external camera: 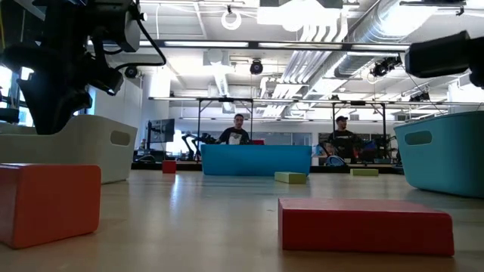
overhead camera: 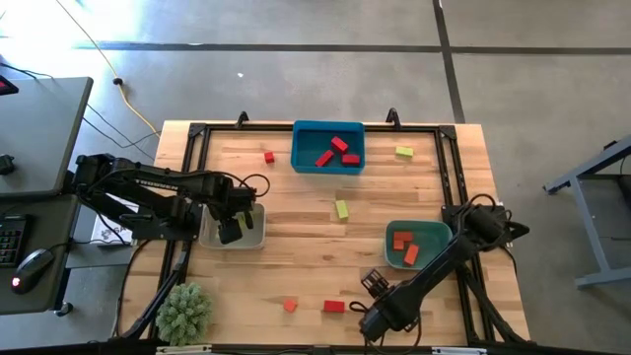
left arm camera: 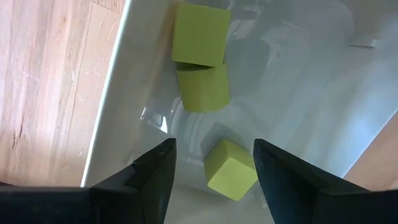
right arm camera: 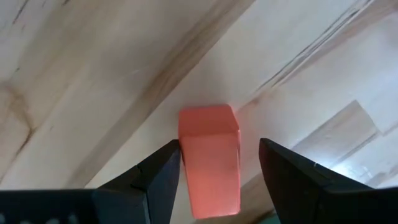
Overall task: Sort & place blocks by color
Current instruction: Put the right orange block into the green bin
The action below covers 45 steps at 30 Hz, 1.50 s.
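Observation:
My left gripper (overhead camera: pixel 232 229) hangs open over the beige tray (overhead camera: pixel 254 240). In the left wrist view the gripper (left arm camera: pixel 214 146) looks down on three yellow-green blocks (left arm camera: pixel 200 34) (left arm camera: pixel 203 87) (left arm camera: pixel 231 169) lying on the tray floor. My right gripper (overhead camera: pixel 373 284) is low over the table's near side, beside the teal tray (overhead camera: pixel 441 232). It is open (right arm camera: pixel 219 146), with one finger on either side of an orange-red oblong block (right arm camera: pixel 209 163). Red blocks (overhead camera: pixel 335 151) lie in the blue tray (overhead camera: pixel 301 163) and orange-red ones (overhead camera: pixel 404 245) in the teal tray. My right gripper has the orange-red block between its fingers. One finger (right arm camera: pixel 165 165) stands right at the block's side, and a gap shows at the other finger (right arm camera: pixel 277 168). Whether the near finger touches the block, I cannot tell.
Loose on the table are a red block (overhead camera: pixel 268 157), yellow-green blocks (overhead camera: pixel 404 152) (overhead camera: pixel 341 209), an orange-red block (overhead camera: pixel 289 306) and a red oblong (overhead camera: pixel 333 306). A fuzzy green plant ball (overhead camera: pixel 184 314) sits at the near left corner. People sit in the room beyond (external camera: pixel 239 130).

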### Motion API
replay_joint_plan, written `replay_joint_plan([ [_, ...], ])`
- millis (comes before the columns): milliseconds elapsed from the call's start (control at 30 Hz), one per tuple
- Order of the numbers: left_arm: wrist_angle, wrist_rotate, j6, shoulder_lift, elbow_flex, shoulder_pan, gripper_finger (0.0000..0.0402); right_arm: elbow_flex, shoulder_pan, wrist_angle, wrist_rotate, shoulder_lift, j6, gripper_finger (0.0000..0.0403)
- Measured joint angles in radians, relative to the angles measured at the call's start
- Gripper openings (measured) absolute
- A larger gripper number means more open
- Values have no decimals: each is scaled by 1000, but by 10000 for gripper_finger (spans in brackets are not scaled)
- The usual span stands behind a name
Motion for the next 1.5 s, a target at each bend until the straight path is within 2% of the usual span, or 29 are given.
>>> replay_joint_plan([
  [233, 0, 0, 0, 0, 0, 0, 204, 0, 0, 18, -10, 24, 53, 197],
  [467, 2, 0, 0, 0, 0, 0, 204, 1, -1, 18, -46, 31, 79, 102],
  [600, 6, 0, 0, 0, 0, 0, 204, 2, -14, 17, -65, 31, 150, 103],
  [800, 16, 0, 0, 0, 0, 0, 204, 23, -55, 9, -71, 1, 350, 103],
  [1100, 76, 0, 0, 0, 0, 0, 204, 113, -120, -98, 128, -103, 643, 103],
  [1333, 106, 0, 8, 0, 0, 0, 204, 144, -177, -286, 324, -192, 896, 103],
  [1500, 102, -1, 65, 0, 10, 0, 204, 144, -212, -477, 374, -242, 1062, 103],
])
